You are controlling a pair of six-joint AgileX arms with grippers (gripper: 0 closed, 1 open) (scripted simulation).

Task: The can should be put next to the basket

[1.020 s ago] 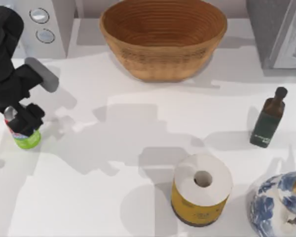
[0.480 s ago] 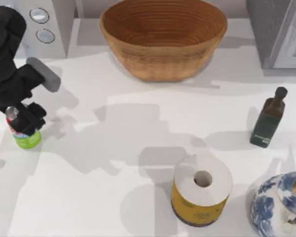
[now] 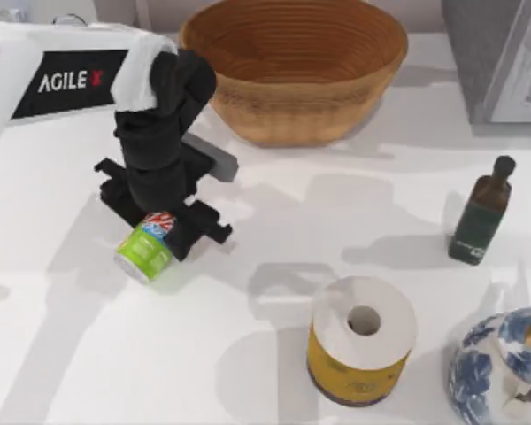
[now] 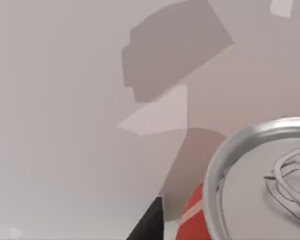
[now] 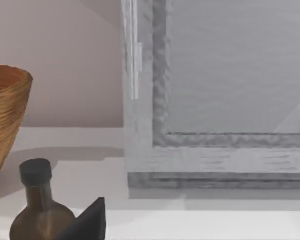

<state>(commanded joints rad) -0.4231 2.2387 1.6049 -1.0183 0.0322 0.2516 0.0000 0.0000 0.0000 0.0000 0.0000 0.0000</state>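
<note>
The left gripper point(image 3: 164, 232) is clamped on the can point(image 3: 147, 249), holding it tilted over the white tabletop point(image 3: 274, 354), left of the middle in the top view. The can's upper half is red with white lettering, its lower half lime green; the green end points down toward the tabletop's near left, while the red part sits between the black fingers point(image 3: 208, 223). In the left wrist view the can point(image 4: 260, 180) shows its silver top with the pull tab, a ridged rim and a strip of red wall below it, with a dark fingertip point(image 4: 147, 222) just beside it. The basket point(image 3: 292, 66) stands at the far edge, large, oval, warm brown and ribbed, near the can but apart from it, up and to the right. A yellow-wrapped paper roll point(image 3: 363, 341) stands toward the near side, a dark green bottle point(image 3: 480, 217) at the right, and a blue-and-white jug point(image 3: 496, 372) in the near right corner. Whether the right gripper is apart or together, I cannot tell; its wrist view shows the bottle point(image 5: 40, 210) and the basket's point(image 5: 5, 115) edge.
</note>
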